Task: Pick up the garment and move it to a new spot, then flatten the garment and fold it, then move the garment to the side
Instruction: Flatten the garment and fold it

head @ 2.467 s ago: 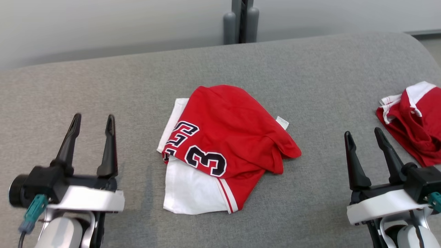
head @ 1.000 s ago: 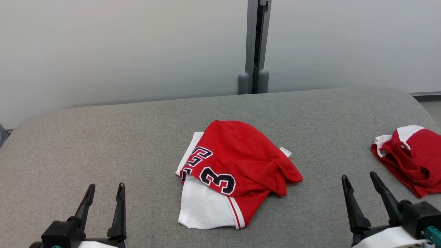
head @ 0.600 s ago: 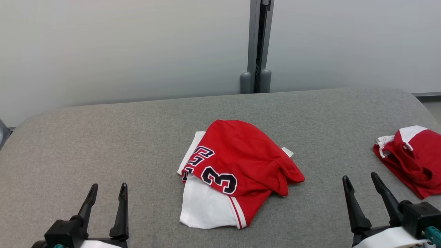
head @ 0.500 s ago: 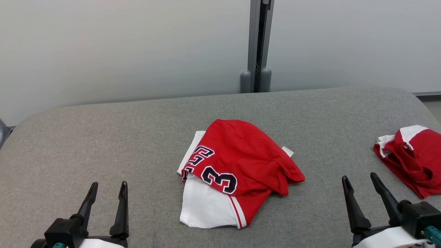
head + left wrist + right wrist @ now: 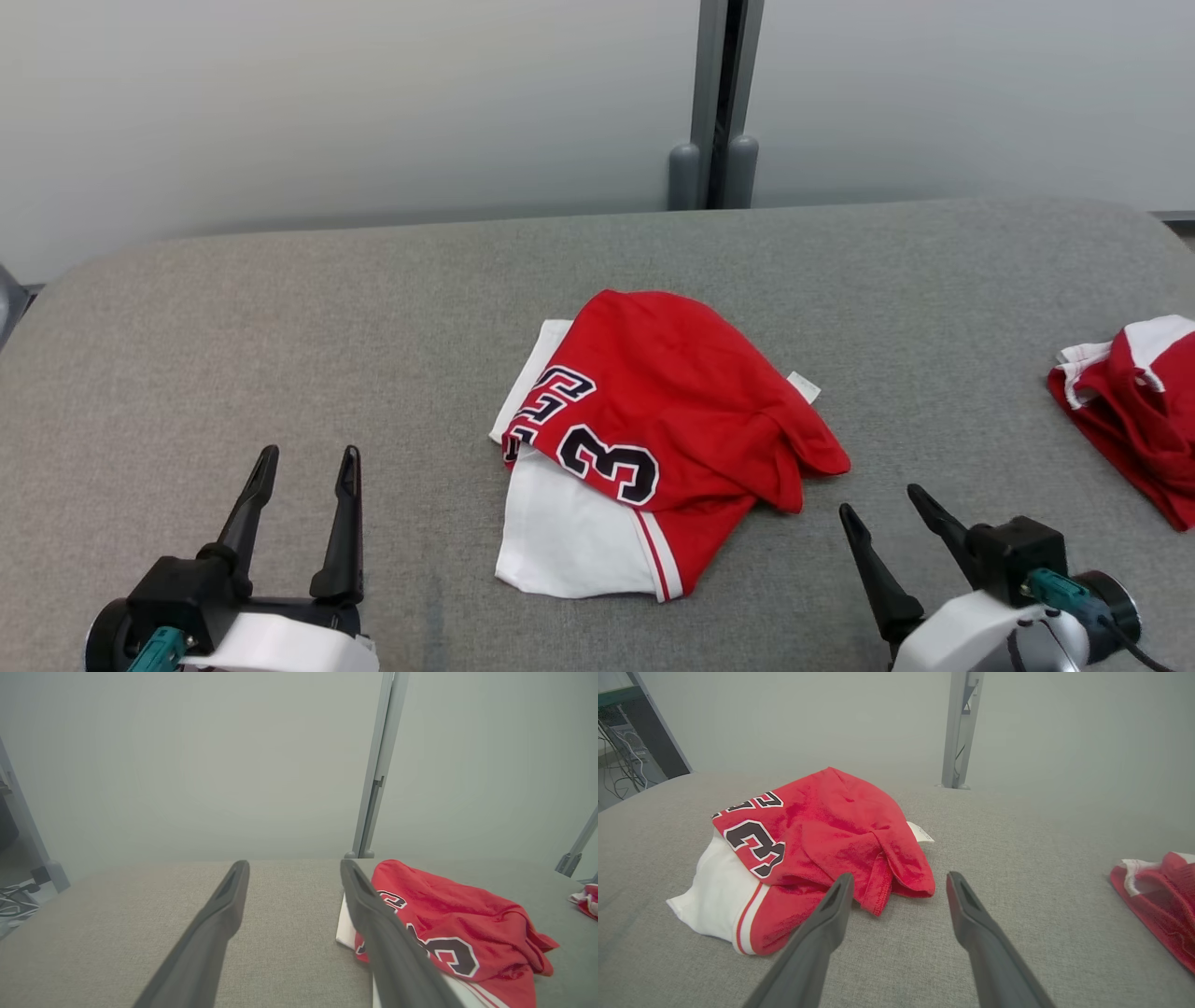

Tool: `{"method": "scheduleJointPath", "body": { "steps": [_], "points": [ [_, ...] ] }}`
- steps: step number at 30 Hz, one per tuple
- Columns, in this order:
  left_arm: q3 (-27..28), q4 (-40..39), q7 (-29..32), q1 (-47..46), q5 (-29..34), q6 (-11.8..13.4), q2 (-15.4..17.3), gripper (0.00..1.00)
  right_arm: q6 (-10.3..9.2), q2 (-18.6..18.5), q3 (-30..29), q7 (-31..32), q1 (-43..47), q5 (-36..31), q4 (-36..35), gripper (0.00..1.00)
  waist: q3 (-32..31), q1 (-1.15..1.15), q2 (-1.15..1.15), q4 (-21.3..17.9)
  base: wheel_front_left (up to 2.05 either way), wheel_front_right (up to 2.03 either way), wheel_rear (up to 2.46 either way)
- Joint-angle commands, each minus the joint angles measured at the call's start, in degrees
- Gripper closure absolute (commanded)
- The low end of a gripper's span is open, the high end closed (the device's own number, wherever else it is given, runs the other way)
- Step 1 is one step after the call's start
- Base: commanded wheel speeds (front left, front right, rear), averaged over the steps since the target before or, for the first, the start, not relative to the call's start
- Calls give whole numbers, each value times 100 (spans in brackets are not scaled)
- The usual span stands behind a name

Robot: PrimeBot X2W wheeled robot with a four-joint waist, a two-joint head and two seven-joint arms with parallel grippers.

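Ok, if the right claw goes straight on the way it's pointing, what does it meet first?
Probably the red jersey: the open right claw angles at its bunched red flap, with bare grey cushion between. Its height is hard to judge, so it might touch the cushion first.

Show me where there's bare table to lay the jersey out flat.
Widest bare stretch: the gray table left of the red and white jersey, ahead of the left gripper. A far strip runs between jersey and wall. A narrower gap lies between it and the red garment at the right edge. Tightest: by the right gripper, near the jersey's hem.
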Motion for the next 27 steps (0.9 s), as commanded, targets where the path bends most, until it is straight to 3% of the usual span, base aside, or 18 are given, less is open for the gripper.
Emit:
{"method": "scheduleJointPath", "body": {
  "steps": [1,15,16,17,23,27],
  "points": [
    [-11,-8,-54,-151,35,-18,-38,0,-1,-126,108,-14,-237,47,241,0,314,0,0,187,0,0,0],
    [-112,420,-357,-931,66,-314,-284,0,-1,-425,714,-382,-1752,454,1855,0,1371,0,0,636,0,0,0],
    [-107,459,-371,-964,65,-331,-301,0,-1,-426,722,-427,-1805,482,1920,57,1400,0,0,639,0,0,0],
    [-94,491,-387,-993,63,-348,-313,0,-1,-416,701,-491,-1848,519,1958,100,1433,0,0,632,0,0,0],
    [-14,646,-438,-1119,106,-428,-338,0,-1,-413,690,-830,-1972,603,1774,100,1488,0,0,510,0,0,0],
    [41,712,-455,-1132,134,-457,-329,0,-1,-420,638,-919,-1851,550,1272,100,1407,0,0,384,0,0,0]
  ]
}}
